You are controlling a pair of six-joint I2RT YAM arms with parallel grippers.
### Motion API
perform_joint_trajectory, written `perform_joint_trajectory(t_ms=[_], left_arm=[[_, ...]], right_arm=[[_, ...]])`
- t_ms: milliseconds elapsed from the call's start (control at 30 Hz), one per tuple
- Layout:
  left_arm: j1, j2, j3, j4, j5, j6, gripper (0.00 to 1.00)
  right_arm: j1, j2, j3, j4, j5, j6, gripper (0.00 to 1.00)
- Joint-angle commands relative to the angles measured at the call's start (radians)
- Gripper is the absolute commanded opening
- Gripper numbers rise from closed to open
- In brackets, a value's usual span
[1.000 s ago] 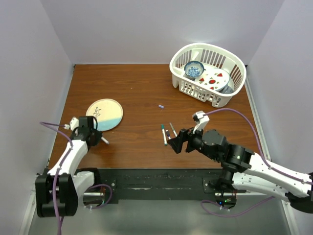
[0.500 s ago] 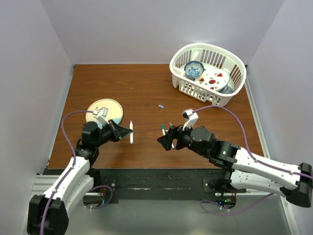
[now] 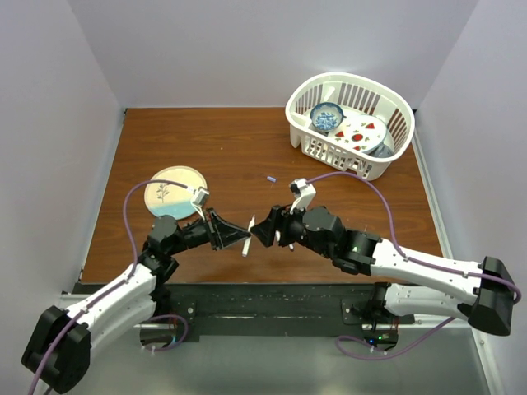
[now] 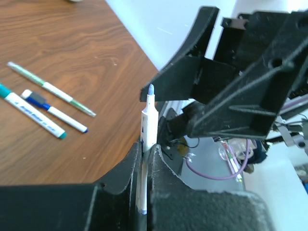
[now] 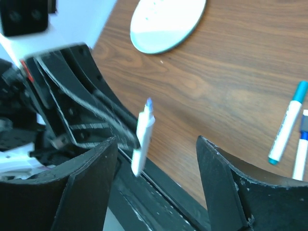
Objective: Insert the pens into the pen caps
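Note:
My left gripper (image 3: 239,234) is shut on a white pen (image 3: 249,234) with a small blue tip and holds it above the table near the front middle. In the left wrist view the pen (image 4: 147,126) stands upright between the jaws of that gripper (image 4: 147,150). My right gripper (image 3: 262,230) is open and faces the pen tip closely. In the right wrist view the pen (image 5: 142,134) hangs between the wide-open jaws of that gripper (image 5: 156,140) without touching them. A lavender pen cap (image 3: 271,177) lies alone farther back. No cap shows in either gripper.
Three more pens lie on the table: a teal-ended one (image 4: 33,115), a blue-capped one (image 4: 54,110) and a thin green one (image 4: 50,89). A round plate (image 3: 169,185) lies at the left. A white basket (image 3: 354,76) with dishes stands at the back right.
My left arm swung from the table's left edge to the front middle with the pen. My right gripper moved left, away from the lying pens, and now faces the pen tip.

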Motion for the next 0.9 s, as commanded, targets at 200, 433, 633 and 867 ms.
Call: perform_joint_trajectory(t_ms=[200, 433, 633, 867], left_arm=[[-0.081, 0.052, 0.007, 0.194, 0.006, -0.027, 0.0], [-0.1, 0.044, 0.02, 0.202, -0.014, -0.019, 0.0], [-0.103, 0.07, 0.038, 0.2, 0.044, -0.005, 0.28], [-0.106, 0.11, 0.027, 0.223, 0.072, 0.008, 0.41]], right_arm=[[0.0, 0.055, 0.054, 0.134, -0.016, 0.022, 0.53], [0.0, 0.072, 0.045, 0.162, -0.044, 0.029, 0.17], [0.0, 0.067, 0.072, 0.168, -0.084, -0.037, 0.0], [0.0, 0.066, 0.104, 0.149, -0.096, -0.068, 0.0]])
